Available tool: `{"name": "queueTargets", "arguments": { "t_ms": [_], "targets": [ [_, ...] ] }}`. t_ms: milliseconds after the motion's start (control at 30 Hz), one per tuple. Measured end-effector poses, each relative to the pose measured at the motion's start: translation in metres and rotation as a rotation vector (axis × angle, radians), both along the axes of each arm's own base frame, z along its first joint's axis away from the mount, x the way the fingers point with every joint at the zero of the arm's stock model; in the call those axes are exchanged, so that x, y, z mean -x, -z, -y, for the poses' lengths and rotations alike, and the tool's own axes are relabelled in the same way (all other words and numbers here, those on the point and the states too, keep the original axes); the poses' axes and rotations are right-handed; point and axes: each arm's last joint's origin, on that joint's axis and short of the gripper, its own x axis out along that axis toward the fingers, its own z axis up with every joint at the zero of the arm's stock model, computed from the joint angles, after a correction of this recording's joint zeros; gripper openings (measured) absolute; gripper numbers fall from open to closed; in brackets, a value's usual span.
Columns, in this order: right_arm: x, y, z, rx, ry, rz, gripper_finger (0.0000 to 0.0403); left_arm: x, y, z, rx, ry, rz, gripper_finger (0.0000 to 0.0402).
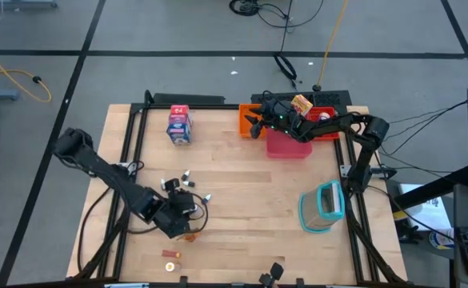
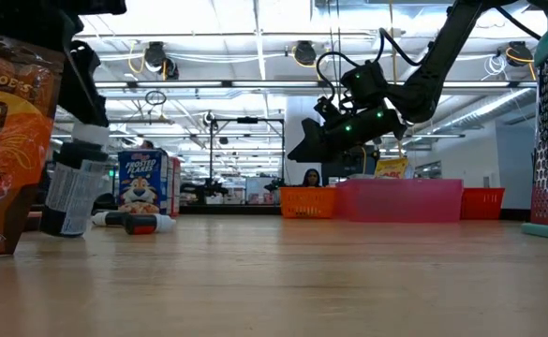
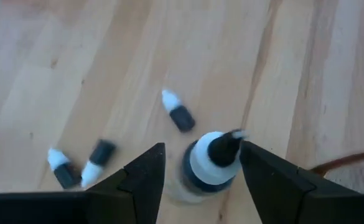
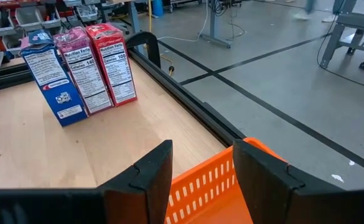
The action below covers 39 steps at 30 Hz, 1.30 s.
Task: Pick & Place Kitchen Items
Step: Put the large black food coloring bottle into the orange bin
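- Where the high view gives only a dark cluster at the table's near-left, the left wrist view resolves it: the left gripper (image 3: pixel 201 180) stands with its fingers spread either side of an upright small bottle (image 3: pixel 210 167) with a dark cap and white collar; no finger visibly touches it.
- Three tiny dark-and-white bottles (image 3: pixel 178 111) lie flat on the wooden table (image 1: pixel 242 200) just beyond that gripper, one alone, two side by side; the high view shows them only as specks (image 1: pixel 187 180).
- The low view shows a brown-orange snack bag (image 2: pixel 7 140) at the extreme near-left and a blue cereal box (image 2: pixel 142 183) standing farther back.
- In the high view, small orange-brown bits (image 1: pixel 171 254) lie near the front edge, just beside the left arm.
- Three cartons (image 1: pixel 179 125) stand at the table's far-left; the right wrist view shows them side by side as blue (image 4: pixel 50 78), pink (image 4: pixel 79 71) and red (image 4: pixel 112 62), well apart from the right gripper.
- The right gripper (image 4: pixel 200 171) hangs raised over the orange tray (image 1: pixel 250 120), fingers spread and empty, the tray's rim between them.
- A pink tray (image 1: pixel 288 146) and a red tray (image 1: pixel 326 116) sit beside the orange one; a yellow carton (image 1: pixel 302 104) sits by the red tray.
- A teal-rimmed clear container (image 1: pixel 323 206) stands at the right.
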Motion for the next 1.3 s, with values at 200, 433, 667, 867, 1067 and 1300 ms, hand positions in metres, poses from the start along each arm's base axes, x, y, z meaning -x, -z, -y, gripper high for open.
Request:
{"name": "queueTargets", "arguments": {
  "t_ms": [200,433,667,867,1067,1300],
  "targets": [
    [-0.001,0.000,-0.001,0.000,-0.004,0.000,0.0160,-0.002,0.015,0.002,-0.023,-0.003,-0.069,0.0212],
    [-0.002,0.000,-0.004,0.000,-0.013,0.000,0.0161,-0.007,0.028,0.003,-0.059,0.020,-0.128,0.0154],
    [-0.002,0.000,-0.004,0.000,-0.013,0.000,0.0160,-0.007,0.028,0.003,-0.084,0.042,-0.127,0.0011],
    [-0.002,0.000,-0.004,0.000,-0.013,0.000,0.0158,-0.007,0.027,-0.001,-0.116,0.054,-0.138,0.0004],
    [-0.002,0.000,-0.004,0.000,-0.013,0.000,0.0161,-0.003,0.009,-0.020,-0.143,0.030,-0.129,0.0002],
    [-0.002,0.000,-0.004,0.000,-0.013,-0.001,0.0160,0.001,-0.025,-0.049,-0.123,0.032,-0.023,0.0002]
  ]
}}
